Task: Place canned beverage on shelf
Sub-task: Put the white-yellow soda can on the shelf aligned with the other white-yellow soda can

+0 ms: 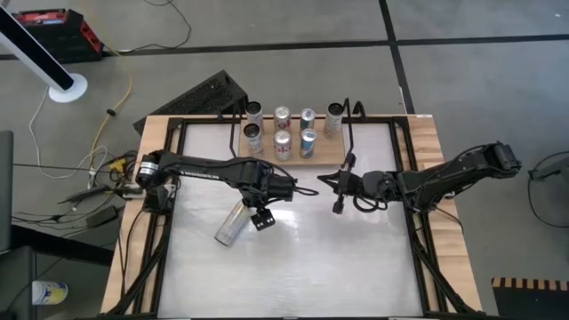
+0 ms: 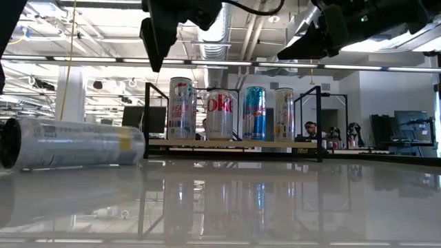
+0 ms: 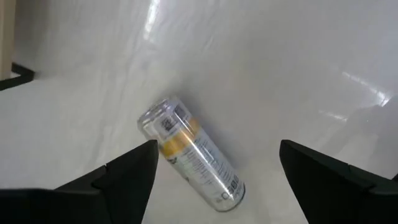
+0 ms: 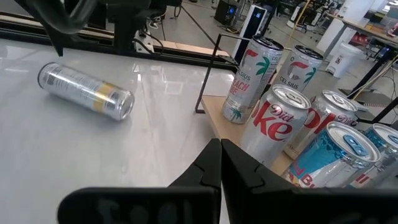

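Both arms are built of dark, near-black links with rounded joint housings. The left arm (image 1: pixel 200 167) has a bright silver metal collar near its base and a long straight forearm; a small boxy black block with pale dots hangs at its wrist. The right arm (image 1: pixel 453 171) is chunkier, with bulging joint covers and a black cable looping beside its wrist. The left gripper (image 3: pixel 211 177) has two broad, flat, wedge-shaped matte black fingers with stepped edges. The right gripper (image 4: pixel 221 163) has black fingers tapering to a thin ridge.
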Controlling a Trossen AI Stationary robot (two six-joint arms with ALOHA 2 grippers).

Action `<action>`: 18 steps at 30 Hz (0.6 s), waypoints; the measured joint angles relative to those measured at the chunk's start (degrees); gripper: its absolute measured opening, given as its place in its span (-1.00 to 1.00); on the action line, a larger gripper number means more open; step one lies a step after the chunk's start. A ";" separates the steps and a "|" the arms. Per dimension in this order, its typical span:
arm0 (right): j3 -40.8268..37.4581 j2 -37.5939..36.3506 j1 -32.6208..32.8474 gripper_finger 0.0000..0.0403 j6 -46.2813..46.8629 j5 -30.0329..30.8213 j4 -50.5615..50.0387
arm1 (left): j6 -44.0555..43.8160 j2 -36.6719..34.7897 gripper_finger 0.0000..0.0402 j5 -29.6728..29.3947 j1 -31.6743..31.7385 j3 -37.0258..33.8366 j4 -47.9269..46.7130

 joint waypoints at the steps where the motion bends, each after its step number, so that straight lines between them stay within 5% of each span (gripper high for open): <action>1: 0.00 0.00 0.00 -0.86 0.00 0.00 -0.02 | 0.62 -0.15 0.60 -0.10 0.00 0.02 -0.85; 9: -0.01 0.00 0.02 -0.86 0.05 0.00 -1.67 | -4.97 -7.49 0.60 -11.19 -6.37 -8.51 -6.11; 18: -0.02 0.00 0.02 -0.86 1.25 -1.42 -2.05 | -23.77 -29.08 0.60 -9.01 -5.22 -41.97 14.70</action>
